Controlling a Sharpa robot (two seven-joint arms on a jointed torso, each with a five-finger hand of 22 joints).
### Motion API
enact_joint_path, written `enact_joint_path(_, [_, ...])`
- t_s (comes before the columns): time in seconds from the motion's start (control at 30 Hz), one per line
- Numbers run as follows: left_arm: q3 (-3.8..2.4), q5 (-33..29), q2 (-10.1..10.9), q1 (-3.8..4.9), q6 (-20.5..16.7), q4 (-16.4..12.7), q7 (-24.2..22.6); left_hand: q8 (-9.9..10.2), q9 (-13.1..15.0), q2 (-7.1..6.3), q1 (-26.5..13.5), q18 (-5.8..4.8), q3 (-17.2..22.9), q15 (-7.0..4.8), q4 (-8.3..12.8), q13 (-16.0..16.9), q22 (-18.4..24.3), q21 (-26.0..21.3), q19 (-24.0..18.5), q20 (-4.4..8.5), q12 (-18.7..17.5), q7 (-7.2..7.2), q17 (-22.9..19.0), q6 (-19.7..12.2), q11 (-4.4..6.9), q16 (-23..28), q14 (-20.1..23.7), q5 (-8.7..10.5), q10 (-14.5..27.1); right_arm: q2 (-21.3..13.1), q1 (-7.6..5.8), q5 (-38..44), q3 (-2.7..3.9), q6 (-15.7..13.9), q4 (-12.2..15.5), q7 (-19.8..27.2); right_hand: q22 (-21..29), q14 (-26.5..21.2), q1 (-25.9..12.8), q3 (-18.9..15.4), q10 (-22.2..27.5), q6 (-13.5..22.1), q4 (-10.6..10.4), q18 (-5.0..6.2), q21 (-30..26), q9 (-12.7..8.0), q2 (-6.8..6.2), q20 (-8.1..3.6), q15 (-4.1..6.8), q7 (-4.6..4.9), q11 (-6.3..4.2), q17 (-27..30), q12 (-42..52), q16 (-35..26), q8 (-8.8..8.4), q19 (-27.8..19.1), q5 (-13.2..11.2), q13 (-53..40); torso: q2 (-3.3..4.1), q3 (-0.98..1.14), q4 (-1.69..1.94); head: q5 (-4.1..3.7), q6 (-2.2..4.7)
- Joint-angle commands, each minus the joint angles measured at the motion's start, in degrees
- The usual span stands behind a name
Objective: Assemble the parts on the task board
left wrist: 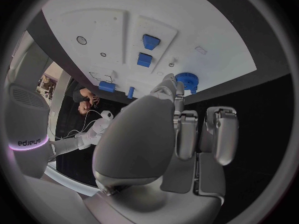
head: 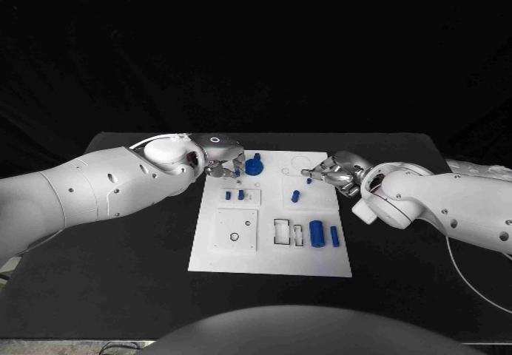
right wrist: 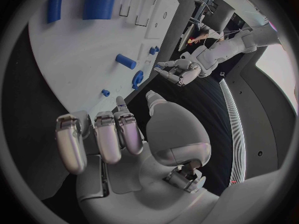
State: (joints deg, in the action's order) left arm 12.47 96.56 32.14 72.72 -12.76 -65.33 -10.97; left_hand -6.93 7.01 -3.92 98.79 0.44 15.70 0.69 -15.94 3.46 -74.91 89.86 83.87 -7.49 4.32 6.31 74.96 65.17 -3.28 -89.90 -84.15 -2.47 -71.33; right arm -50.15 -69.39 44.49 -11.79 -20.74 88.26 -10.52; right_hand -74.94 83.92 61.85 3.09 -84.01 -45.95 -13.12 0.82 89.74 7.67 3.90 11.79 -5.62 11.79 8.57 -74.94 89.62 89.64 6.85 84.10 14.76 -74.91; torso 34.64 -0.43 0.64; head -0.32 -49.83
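Board (head: 270, 251): white, mid-counter (head: 128, 281). Gear (head: 254, 166): blue, at board's far edge, just beside left hand (head: 222, 164), fingers closed on a small blue peg. Right hand (head: 328, 171): far right corner, fingers apart, small blue peg (head: 307, 180) just beside.

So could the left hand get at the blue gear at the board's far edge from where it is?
Probably yes, once it lets go of the small blue peg it holds: the left hand sits right beside the blue gear, and nothing lies between them.
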Motion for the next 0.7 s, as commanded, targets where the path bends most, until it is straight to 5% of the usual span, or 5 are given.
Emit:
enact_joint_path(0.03, [-0.01,-0.29,-0.20,-0.16,2.03,0.12,-0.52,-0.18,-0.02,0.09,0.73,-0.44,0.40,-0.02,0.05,0.05,-15.09,0.14,6.13,0.46,-0.36,-0.08,15.04,0.15,0.11,-0.10,-5.85,-0.34,-0.06,-0.03,0.04,0.16,-0.01,0.74,0.10,0.07,-15.06,6.08,0.16,-0.27,-5.99,-0.52,-0.01,-0.82,0.26,0.10,0.62,0.34,-0.28,1.22,0.54,-15.06,0.38,0.36,0.21,5.90,0.27,-15.09,0.00,-0.02,0.01,-0.05,-0.11])
enact_joint_path(0.7, [-0.01,-0.02,-1.24,-0.50,2.46,1.14,-0.88,-0.02,-0.08,0.02,0.76,-0.44,0.54,-0.02,0.00,0.04,-15.09,0.14,6.13,0.48,-0.63,-0.15,15.04,0.02,0.13,-0.10,-5.85,-0.33,0.17,0.06,0.04,0.17,-0.01,0.75,0.10,0.11,-15.06,6.08,0.22,-0.35,-5.99,-0.60,-0.04,-0.82,0.26,0.15,0.68,0.33,-0.25,1.19,0.51,-15.06,0.38,0.36,0.31,5.90,0.31,-15.09,0.00,-0.03,0.03,-0.16,-0.05])
